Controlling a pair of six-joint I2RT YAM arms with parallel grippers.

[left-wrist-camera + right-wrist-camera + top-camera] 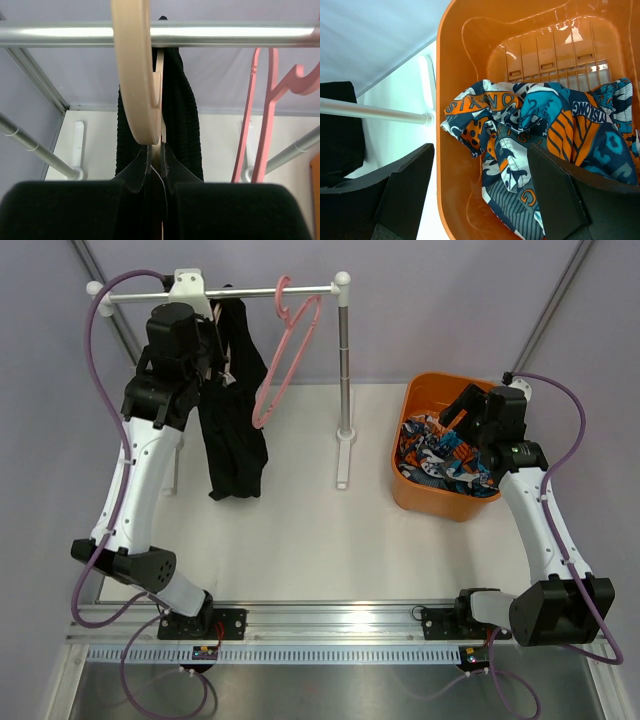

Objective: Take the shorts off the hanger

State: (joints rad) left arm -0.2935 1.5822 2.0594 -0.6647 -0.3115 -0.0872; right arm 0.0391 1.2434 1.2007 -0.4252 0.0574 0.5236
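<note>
The plain black shorts (235, 430) hang from a beige hanger (132, 75) on the rail (250, 292). In the left wrist view the black shorts (182, 115) drape down both sides behind the hanger's hook. My left gripper (156, 155) is shut on the thin beige neck of the hanger just below the hook; from above, the left gripper (213, 375) sits against the top of the black shorts. The patterned shorts (540, 130) lie crumpled in the orange basket (465, 75). My right gripper (480, 187) hovers open over them, holding nothing.
An empty pink hanger (285, 350) hangs on the rail right of the black shorts and appears at the right as the pink hanger (260, 115) in the left wrist view. The rack's upright post (345, 370) stands mid-table. The orange basket (415, 475) sits at the right.
</note>
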